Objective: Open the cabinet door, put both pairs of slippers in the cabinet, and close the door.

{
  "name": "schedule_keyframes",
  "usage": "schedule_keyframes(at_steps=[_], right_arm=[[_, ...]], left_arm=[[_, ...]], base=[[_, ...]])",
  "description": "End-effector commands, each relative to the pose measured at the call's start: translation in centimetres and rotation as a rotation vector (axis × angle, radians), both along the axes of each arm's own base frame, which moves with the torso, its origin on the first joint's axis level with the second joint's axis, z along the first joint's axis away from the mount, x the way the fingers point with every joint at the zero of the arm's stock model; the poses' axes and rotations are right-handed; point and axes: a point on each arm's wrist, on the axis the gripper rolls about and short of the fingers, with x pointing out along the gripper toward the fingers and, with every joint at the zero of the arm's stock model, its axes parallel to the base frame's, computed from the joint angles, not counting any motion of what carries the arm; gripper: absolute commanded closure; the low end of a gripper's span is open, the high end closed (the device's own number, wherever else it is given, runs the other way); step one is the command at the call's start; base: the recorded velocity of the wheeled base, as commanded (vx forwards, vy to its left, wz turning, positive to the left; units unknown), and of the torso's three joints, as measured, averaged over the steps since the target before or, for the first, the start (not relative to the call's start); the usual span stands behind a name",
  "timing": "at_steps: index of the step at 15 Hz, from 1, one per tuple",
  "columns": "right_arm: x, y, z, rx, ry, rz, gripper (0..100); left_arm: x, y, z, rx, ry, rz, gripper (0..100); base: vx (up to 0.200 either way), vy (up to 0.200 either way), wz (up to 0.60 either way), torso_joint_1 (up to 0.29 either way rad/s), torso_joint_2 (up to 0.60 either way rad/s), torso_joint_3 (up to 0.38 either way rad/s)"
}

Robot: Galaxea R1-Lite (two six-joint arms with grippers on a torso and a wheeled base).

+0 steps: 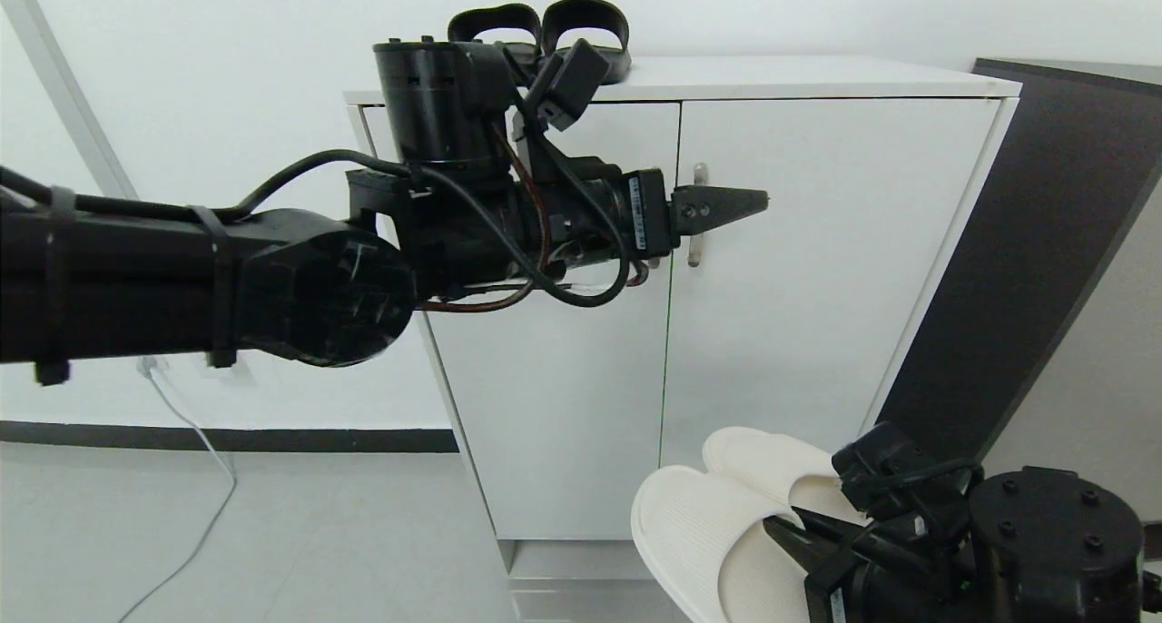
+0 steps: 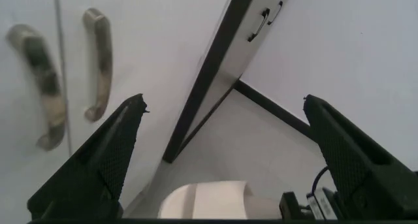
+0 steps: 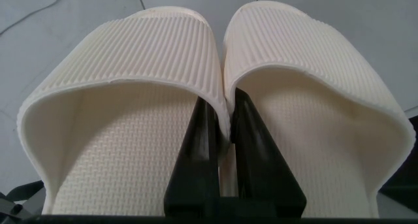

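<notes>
Everything turns on how the left pincer (image 1: 749, 202) sits against the right door's handle (image 1: 696, 249). Both doors of the cabinet (image 1: 563, 423) are shut, so opening is, by my reading, the step in hand. The left arm is stretched across the cabinet front at handle height, the pincer pointing level toward the robot's right, its tip crossing in front of that handle. The handle's long axis runs upright, just beside the seam between the doors. In the left wrist view the pincer stands spread wide with nothing in it, and the paired handles (image 2: 98, 64) lie off to one side, outside one finger (image 2: 111, 152), not in the gap. As I judge it, the pincer has to shift sideways toward the handle and go in toward the door before closing will catch anything. The left arm is plainly the nearer one. The right arm hangs low by the cabinet's foot, well apart from the handles, and is occupied. The right pincer (image 3: 223, 110) is pinched tight on the touching inner edges of the white slippers (image 3: 130, 74), holding the pair side by side, toes away from the wrist. The black slippers (image 1: 545, 28) rest on the cabinet top, above the left door and near its front edge, untouched.
</notes>
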Motion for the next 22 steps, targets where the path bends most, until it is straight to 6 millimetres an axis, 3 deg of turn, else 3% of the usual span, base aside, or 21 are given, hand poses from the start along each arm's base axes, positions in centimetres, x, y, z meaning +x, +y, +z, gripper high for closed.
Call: schedule_keyframes(at_steps=[1,17,18,22], right_arm=[[0.0,0.0,0.0,-0.002,0.002,0.003,100],[0.0,0.1,-0.2,-0.015,-0.002,0.007,100],[0.0,0.0,-0.2,-0.016,-0.001,0.007,100],[-0.4,-0.3,-0.7,-0.022,0.026,0.055,100]], left_arm=[[1.6,-1.5,-0.8,0.001,0.009,0.008,0],[5.3,-3.4,-1.3,0.006,0.012,0.124,0],[5.4,-3.5,-1.3,0.007,0.013,0.124,100],[4.6,-3.2,-1.6,0.021,0.032,0.117,100]], base=[[0.0,0.0,0.0,0.0,0.0,0.0],[0.0,0.0,0.0,0.0,0.0,0.0],[0.0,0.0,0.0,0.0,0.0,0.0],[0.0,0.0,0.0,0.0,0.0,0.0]])
